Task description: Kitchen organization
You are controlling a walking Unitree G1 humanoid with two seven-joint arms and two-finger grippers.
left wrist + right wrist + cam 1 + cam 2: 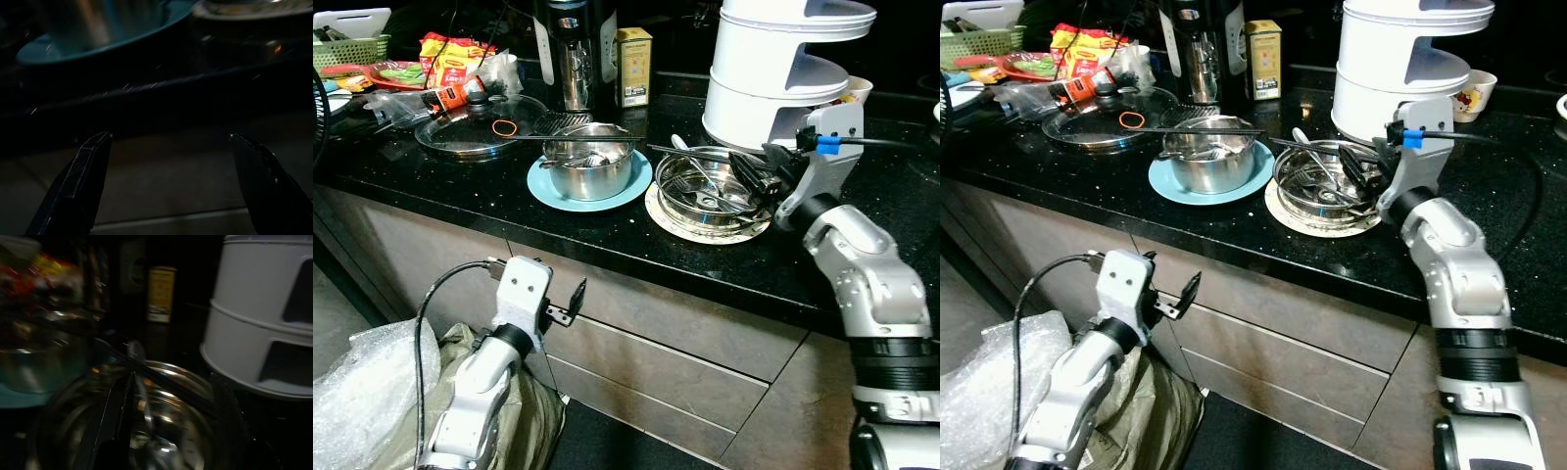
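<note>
The right gripper (762, 173) hangs over the steel bowl (710, 188), which sits on a pale plate (677, 223) near the counter's (460, 186) front edge, probably reaching for the utensils (1332, 176) heaped inside; whether its fingers are parted I cannot tell. The utensils lie just under and ahead of those fingers. A steel pot (590, 159) rests on a blue plate (548, 186) beside it. The left gripper (570, 302) moves below the counter edge before the drawers, its 2 fingers (80, 181) spread and empty.
</note>
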